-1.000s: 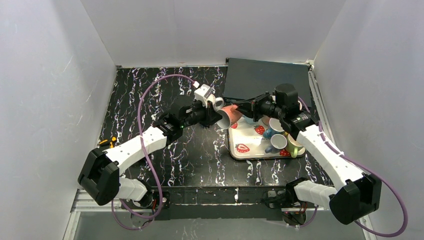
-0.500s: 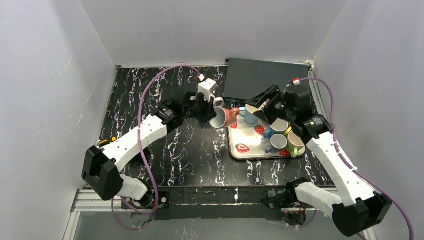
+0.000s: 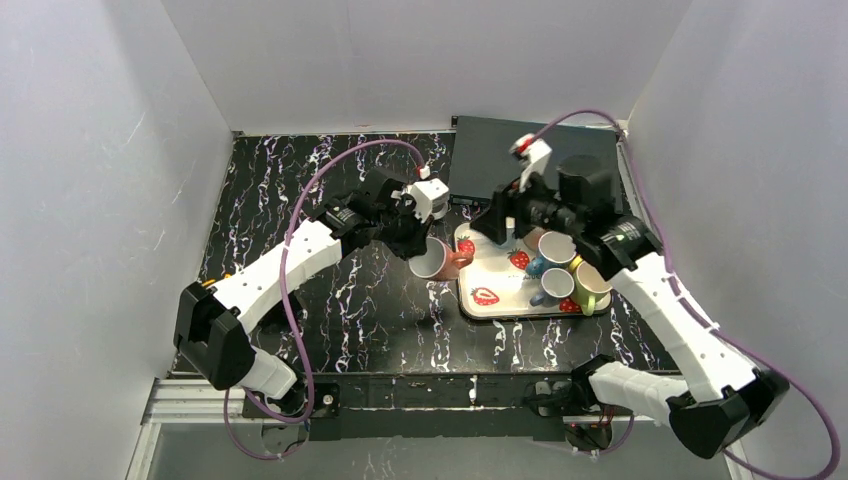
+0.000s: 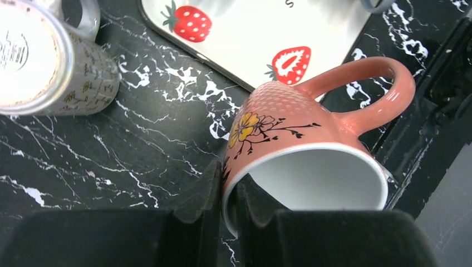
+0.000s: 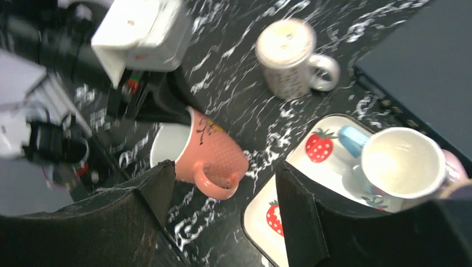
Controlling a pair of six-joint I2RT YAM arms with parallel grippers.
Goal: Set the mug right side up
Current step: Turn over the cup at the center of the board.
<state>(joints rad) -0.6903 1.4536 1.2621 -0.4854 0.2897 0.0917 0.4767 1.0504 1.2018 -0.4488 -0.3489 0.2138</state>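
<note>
1 grip: left pincer (image 4: 225, 197) pinches pink mug (image 4: 300, 128) rim; right pincer (image 5: 222, 183) gapes empty. We should roll wrist slowly, base to worktop (image 4: 139, 139).

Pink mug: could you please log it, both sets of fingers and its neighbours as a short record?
pink mug: tilted, mouth toward left wrist camera, handle toward tray
left fingers: shut on pink mug rim
right fingers: open, empty
tray: holds other mugs, mouths up
grey mug: upside down on table
</note>
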